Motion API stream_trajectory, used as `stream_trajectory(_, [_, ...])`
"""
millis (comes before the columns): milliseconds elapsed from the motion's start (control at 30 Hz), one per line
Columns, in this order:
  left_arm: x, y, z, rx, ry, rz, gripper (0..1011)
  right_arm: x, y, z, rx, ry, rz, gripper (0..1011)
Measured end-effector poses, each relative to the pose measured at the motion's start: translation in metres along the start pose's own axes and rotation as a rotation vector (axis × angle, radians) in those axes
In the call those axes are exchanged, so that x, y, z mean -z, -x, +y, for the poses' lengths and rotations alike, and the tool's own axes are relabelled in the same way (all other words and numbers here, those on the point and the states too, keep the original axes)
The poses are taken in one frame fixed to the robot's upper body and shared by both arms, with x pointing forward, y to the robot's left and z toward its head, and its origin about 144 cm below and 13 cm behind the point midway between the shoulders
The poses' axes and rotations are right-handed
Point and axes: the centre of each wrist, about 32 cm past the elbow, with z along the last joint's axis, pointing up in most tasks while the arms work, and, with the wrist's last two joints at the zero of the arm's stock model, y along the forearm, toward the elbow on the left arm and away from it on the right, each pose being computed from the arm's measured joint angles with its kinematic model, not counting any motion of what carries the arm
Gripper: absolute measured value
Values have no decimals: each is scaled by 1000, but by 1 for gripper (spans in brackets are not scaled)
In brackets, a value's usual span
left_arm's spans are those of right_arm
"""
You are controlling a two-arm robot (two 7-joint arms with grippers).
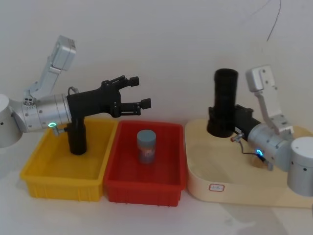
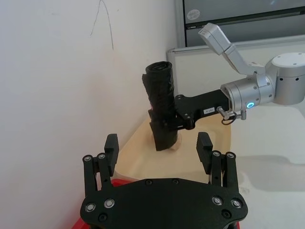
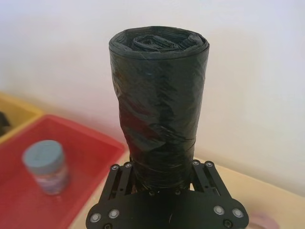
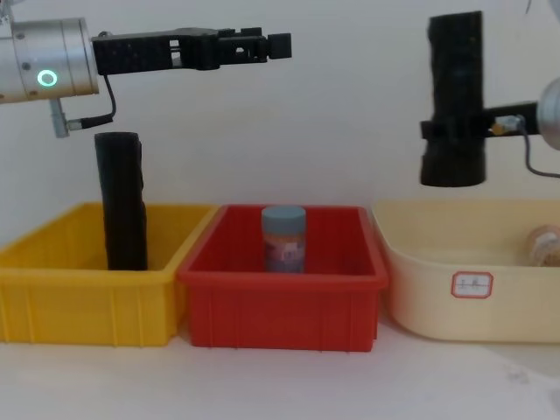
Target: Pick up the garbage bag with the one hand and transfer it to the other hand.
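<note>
Placement pending — the right tool (image 1: 218, 119) grips the garbage bag (image 1: 225, 102) upright above the cream bin, the left tool (image 1: 142, 92) gapes empty and stays put.

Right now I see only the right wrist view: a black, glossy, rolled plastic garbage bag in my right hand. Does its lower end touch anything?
Observer: No. The black rolled plastic garbage bag hangs upright in the right hand. Its lower end is above the cream plastic tray, with a gap between them.
Operator: Where is the left hand?
Observer: The left hand is raised above the red plastic bin. Its fingers are open and it points toward the bag, well apart from it.
Operator: Is anything else tall nearby?
Observer: Yes, a slim straight black cylinder stands upright in the yellow plastic bin.
</note>
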Motion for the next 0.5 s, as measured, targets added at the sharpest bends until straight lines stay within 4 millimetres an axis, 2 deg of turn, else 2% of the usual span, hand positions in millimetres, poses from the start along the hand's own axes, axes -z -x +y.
stream_trajectory(333, [0,0,0,0,0,0,1001,9,-12,-9,155,41,21,500])
stream_trajectory(400, [0,0,0,0,0,0,1001,10,-15,-10,193,50,24,538])
stream_trajectory(500, [0,0,0,0,0,0,1001,12,-18,-12,237,62,26,650])
